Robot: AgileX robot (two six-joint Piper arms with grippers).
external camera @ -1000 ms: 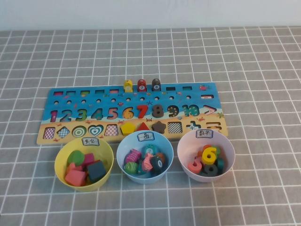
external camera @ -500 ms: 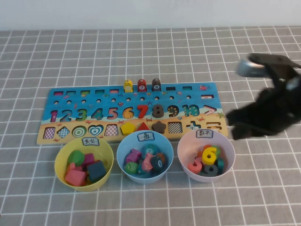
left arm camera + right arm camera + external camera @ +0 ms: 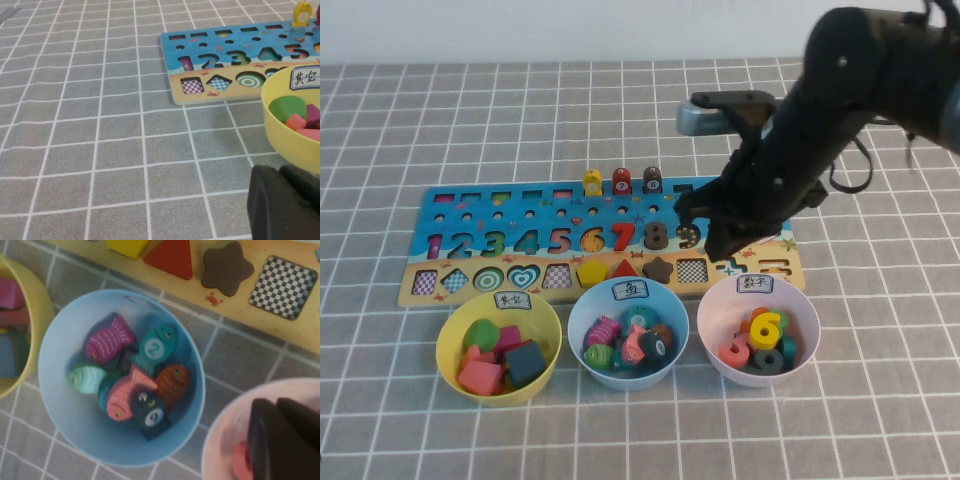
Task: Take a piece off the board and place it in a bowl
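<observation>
- A grey cloth with a white grid point(image 3: 440, 110) covers the table, meeting a plain pale wall at the far edge.
- The board point(image 3: 470, 222) lies flat across the middle; the yellow bowl point(image 3: 452, 362), a light blue bowl point(image 3: 582, 352) and a pale pink bowl point(image 3: 712, 352) stand in a row along its near edge.
- The piece point(image 3: 658, 269) sits in its cut-out on the sandy strip, just beside a red triangle point(image 3: 624, 269) and a black-and-white checkered square.
- Half a second earlier the right arm was a blur off the board's right end; now it reaches over the board's right part.
- The right gripper point(image 3: 720, 235) hangs above the pink bowl's far rim, its opening impossible to judge.
- The left gripper point(image 3: 282, 210) waits low beside the yellow bowl; it is closed.
</observation>
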